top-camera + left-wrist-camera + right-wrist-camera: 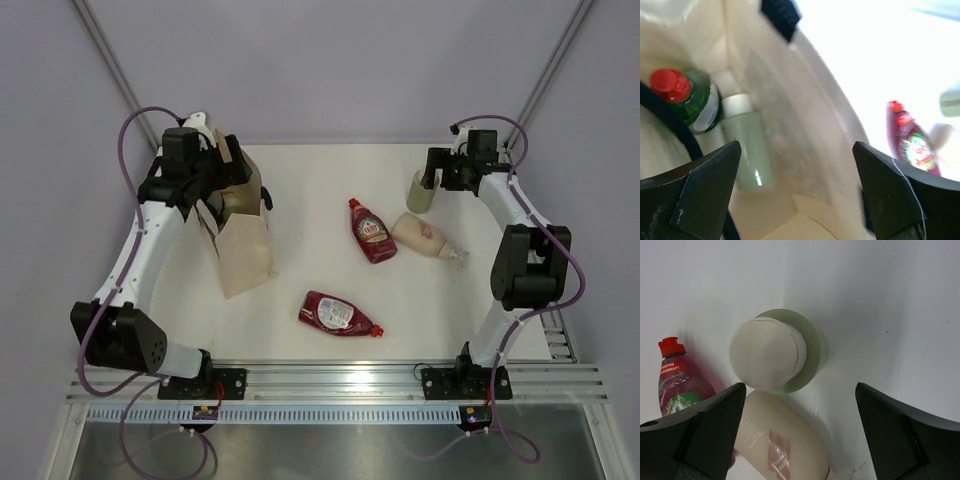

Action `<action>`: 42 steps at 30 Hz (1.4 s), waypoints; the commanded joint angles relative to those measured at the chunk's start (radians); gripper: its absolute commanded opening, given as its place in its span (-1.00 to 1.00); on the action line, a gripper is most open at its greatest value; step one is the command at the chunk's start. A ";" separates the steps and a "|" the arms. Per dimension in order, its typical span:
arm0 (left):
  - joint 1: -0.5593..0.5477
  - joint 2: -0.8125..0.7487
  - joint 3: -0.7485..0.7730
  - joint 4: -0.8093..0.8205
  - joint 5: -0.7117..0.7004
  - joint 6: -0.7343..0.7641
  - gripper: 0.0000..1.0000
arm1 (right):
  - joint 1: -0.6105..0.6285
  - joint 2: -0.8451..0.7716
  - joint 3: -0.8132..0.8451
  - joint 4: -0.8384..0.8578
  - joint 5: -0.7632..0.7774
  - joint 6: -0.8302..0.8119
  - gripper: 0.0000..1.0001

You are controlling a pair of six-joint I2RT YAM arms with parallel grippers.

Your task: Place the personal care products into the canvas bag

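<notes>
The cream canvas bag (245, 250) stands at the left with my left gripper (222, 180) over its mouth. In the left wrist view the left gripper (797, 192) is open and holds nothing. Below it, inside the bag (815, 150), lie a green bottle with a red cap (687, 97) and a pale green bottle with a white cap (747, 147). My right gripper (440, 175) is open just above an upright pale green bottle (421, 191), whose white cap (767, 352) shows from above. A beige-pink bottle (425, 238) and two dark red bottles (372, 231) (338, 313) lie on the table.
The white table (300, 180) is ringed by pale walls and metal frame posts (110, 60). A rail (340, 380) with both arm bases runs along the near edge. The bag's dark navy handle (782, 15) curves down the left side of the left wrist view.
</notes>
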 commanded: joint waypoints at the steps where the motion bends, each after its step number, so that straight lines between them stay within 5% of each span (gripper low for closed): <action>1: 0.006 -0.119 -0.023 0.101 0.112 0.003 0.98 | 0.006 0.039 0.080 0.065 -0.003 -0.021 0.99; 13: 0.005 -0.403 -0.227 0.366 0.402 -0.081 0.97 | 0.013 0.131 0.126 0.060 -0.201 -0.102 0.99; 29: -0.185 -0.329 -0.217 0.451 0.439 -0.078 0.98 | 0.079 0.215 0.137 0.099 -0.082 -0.161 0.83; 32: -0.219 -0.305 -0.191 0.448 0.430 -0.063 0.98 | 0.082 0.215 0.110 0.143 -0.054 -0.159 0.66; 42: -0.320 -0.257 -0.154 0.460 0.376 0.014 0.98 | 0.079 0.136 0.051 0.157 -0.160 -0.104 -0.64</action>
